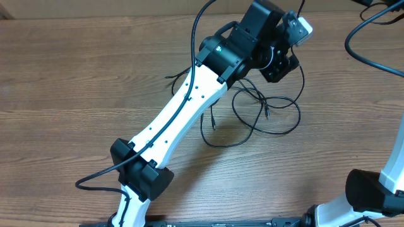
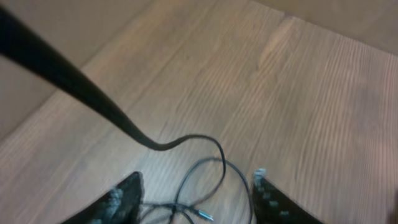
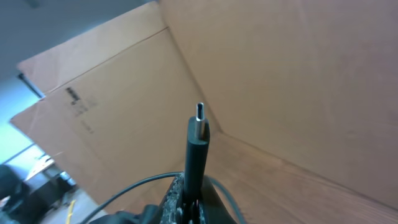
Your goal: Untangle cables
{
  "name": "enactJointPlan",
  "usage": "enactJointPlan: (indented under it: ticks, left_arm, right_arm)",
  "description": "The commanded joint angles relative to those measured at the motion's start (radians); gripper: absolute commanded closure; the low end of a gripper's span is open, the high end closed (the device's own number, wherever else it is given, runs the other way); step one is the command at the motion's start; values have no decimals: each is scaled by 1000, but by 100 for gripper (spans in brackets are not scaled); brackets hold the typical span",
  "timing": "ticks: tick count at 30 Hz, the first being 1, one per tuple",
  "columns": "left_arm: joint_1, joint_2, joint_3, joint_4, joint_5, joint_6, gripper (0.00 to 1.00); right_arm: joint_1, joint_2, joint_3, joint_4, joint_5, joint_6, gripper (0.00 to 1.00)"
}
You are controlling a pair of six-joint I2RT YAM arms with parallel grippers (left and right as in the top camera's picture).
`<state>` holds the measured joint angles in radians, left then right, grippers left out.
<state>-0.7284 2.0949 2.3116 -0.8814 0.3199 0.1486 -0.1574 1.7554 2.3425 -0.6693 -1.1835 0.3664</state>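
Above the desk (image 1: 76,75), your left claw (image 2: 196,182) hangs half open over the cables (image 1: 265,113), a knot not yet undone; your right claw (image 3: 189,202) pinches one plug (image 3: 198,146)

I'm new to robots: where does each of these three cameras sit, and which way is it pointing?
Overhead: fixed above, looking straight down on the wooden table and the cables; the left arm reaches over them, and part of the right arm shows at the corner.
Left wrist: on the left arm, looking down between its open fingers at the cables.
Right wrist: on the right arm, facing cardboard walls; its gripper pinches a plug upright.
Shared: overhead and left wrist both see the cables.
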Motion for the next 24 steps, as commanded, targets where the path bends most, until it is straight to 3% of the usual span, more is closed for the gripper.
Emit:
enactJointPlan:
  ticks: [1,7,15,18,20,24]
  left_arm:
    - [10,20,-6,48,-18,-70,70]
    - [38,52,-6,71,-21,-139,84]
    - [119,63,-5,63,-60,-244,91]
    - [160,33,-5,29,-33,-253,90]
    - [197,-5,-5,-29,30,-199,84]
    - [251,-74,-5,-132,10,-150,75]
  right_arm:
    - [0,-14,8,19,-105,31,96]
    - [1,-27,9,22,-198,62,96]
    - [-75,-25,7,16,-222,62,96]
    - [-148,-16,6,-28,-125,26,96]
    - [-214,-3,6,-79,-12,-12,96]
    - [-295,23,6,-169,117,-114,96]
